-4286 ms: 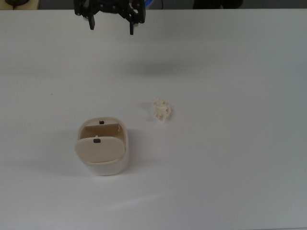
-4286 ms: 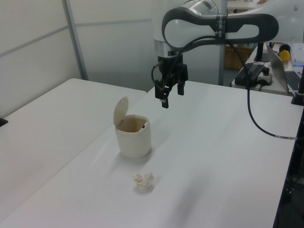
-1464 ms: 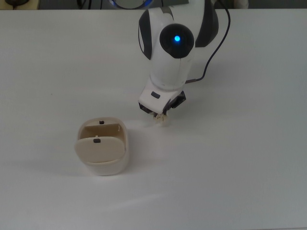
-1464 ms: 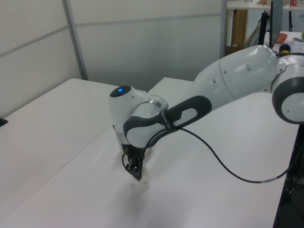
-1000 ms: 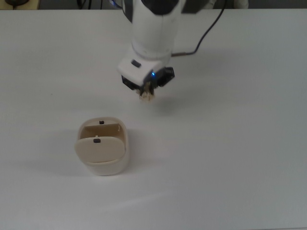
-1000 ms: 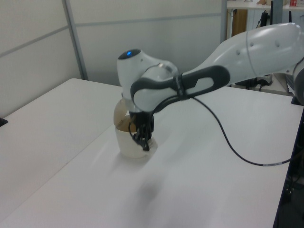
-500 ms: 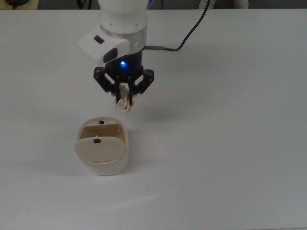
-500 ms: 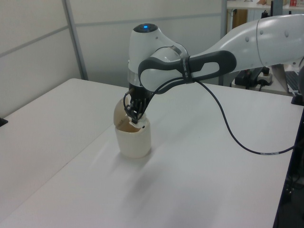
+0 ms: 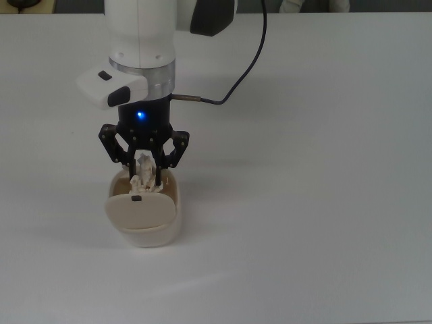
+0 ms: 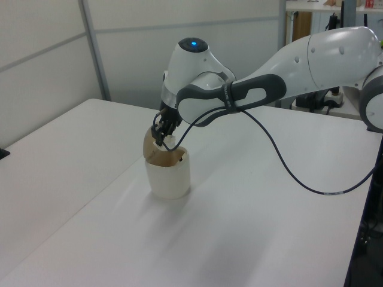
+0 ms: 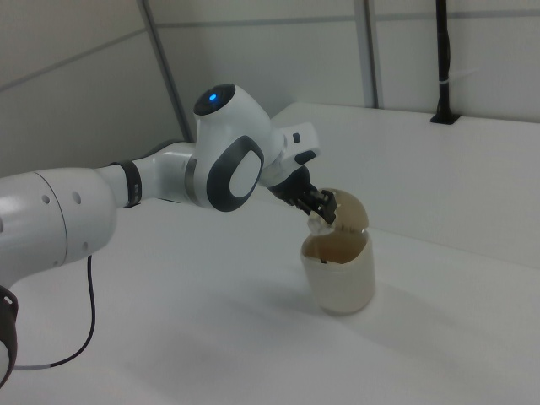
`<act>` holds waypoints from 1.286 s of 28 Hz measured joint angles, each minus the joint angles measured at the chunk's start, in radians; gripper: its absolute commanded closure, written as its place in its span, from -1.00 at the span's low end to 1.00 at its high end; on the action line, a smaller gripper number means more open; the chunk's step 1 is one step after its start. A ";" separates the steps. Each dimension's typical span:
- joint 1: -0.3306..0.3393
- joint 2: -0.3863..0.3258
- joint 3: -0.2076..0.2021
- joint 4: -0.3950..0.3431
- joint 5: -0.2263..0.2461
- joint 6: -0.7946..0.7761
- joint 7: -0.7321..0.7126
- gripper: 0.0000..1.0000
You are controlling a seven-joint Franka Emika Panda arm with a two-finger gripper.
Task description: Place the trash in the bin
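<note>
**Paper wad held over the open bin**

The gripper (image 9: 143,177) hangs directly above the mouth of the bin (image 9: 156,233), its black fingers (image 9: 158,169) pinched on the trash (image 9: 142,179); the cream-white wad sits between them, clear of the table and just above the rim; in the right view the trash (image 11: 320,224) shows as a pale lump at the fingertips, beside the raised flap; in the left view the gripper (image 10: 159,137) points down at the opening from the far side of the bin (image 10: 168,176).

The bin stands upright on the white table (image 9: 324,202), its swing flap tipped open so that the brown inside shows; a small dark tab marks the flap in the top view; the flap lies on the near side of the opening there.

The arm (image 10: 251,95) reaches in from the left view's right; a blue light glows on its wrist; a black cable (image 9: 236,81) loops off it toward the top view's far edge.
</note>
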 measured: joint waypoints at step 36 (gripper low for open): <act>0.053 -0.148 0.018 0.019 0.030 -0.610 0.000 -1.00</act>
